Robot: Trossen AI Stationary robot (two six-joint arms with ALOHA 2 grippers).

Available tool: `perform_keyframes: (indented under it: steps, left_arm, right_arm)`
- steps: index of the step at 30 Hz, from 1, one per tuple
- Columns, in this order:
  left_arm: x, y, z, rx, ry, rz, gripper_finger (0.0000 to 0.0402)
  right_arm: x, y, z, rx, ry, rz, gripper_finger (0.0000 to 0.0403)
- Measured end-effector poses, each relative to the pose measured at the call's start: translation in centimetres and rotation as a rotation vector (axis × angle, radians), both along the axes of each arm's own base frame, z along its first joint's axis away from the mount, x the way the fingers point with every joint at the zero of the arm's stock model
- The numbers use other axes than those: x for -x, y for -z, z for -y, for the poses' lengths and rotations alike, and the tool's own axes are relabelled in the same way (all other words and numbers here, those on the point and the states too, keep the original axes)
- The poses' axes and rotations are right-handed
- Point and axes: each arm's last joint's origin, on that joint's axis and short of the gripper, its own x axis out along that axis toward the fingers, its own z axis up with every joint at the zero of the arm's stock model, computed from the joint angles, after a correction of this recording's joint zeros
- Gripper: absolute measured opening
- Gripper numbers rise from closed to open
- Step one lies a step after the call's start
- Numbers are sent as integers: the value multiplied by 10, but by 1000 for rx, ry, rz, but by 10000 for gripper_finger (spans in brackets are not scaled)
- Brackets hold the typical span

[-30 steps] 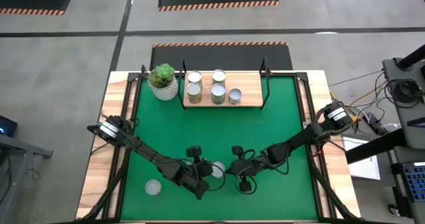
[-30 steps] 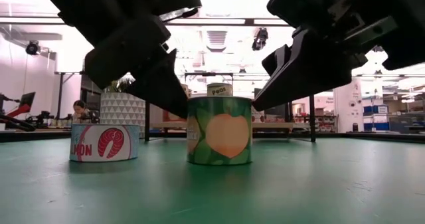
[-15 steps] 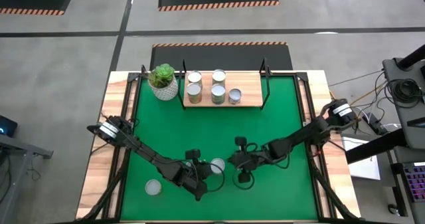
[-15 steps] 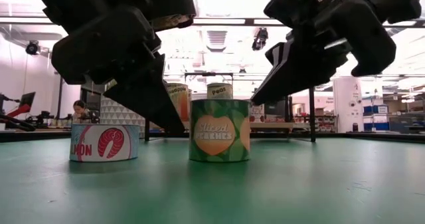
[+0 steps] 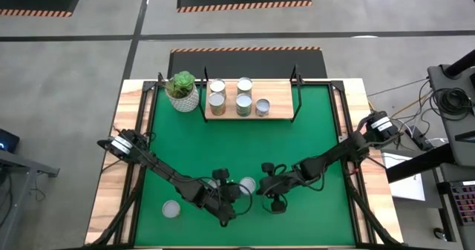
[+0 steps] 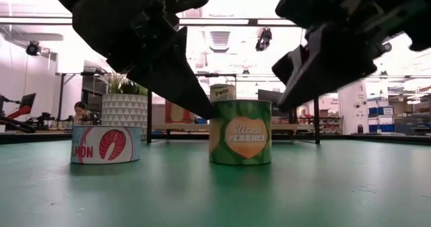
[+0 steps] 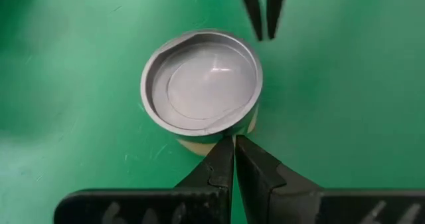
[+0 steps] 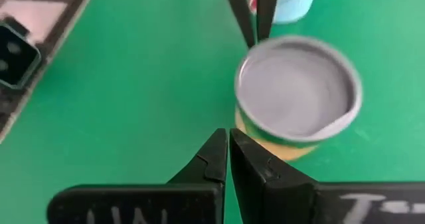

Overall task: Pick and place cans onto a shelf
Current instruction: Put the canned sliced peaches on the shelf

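The peach can (image 6: pixel 240 132) stood near the desk's (image 5: pixel 319 131) middle, open mat all round. The left gripper (image 7: pixel 234 144) and right gripper (image 8: pixel 228 136), fingers pressed together, flanked it, tips at its rim. Since earlier it had slid rightward. A salmon can (image 6: pixel 106 144) sat apart; five cans (image 5: pixel 239 96) stood on the shelf (image 5: pixel 282 113) beside a plant (image 5: pixel 182 91).
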Motion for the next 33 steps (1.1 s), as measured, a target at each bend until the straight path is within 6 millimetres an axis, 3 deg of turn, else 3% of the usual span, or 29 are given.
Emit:
perform_keyframes:
  steps: [14,18,22,28,33]
  left_arm:
    - [1,1,-1,-14,4,-19,0]
    - [2,1,-1,-16,4,-22,0]
    - [1,1,-1,-16,4,-21,0]
    - [1,1,-1,-19,-1,-18,0]
    - [1,1,-2,-34,-13,-9,0]
  right_arm:
    - [5,-4,9,73,75,-40,9]
    - [6,-7,10,42,102,-43,30]
    - [6,-7,10,41,105,-45,87]
    - [5,-8,10,59,113,-34,206]
    - [-6,-23,9,100,112,22,298]
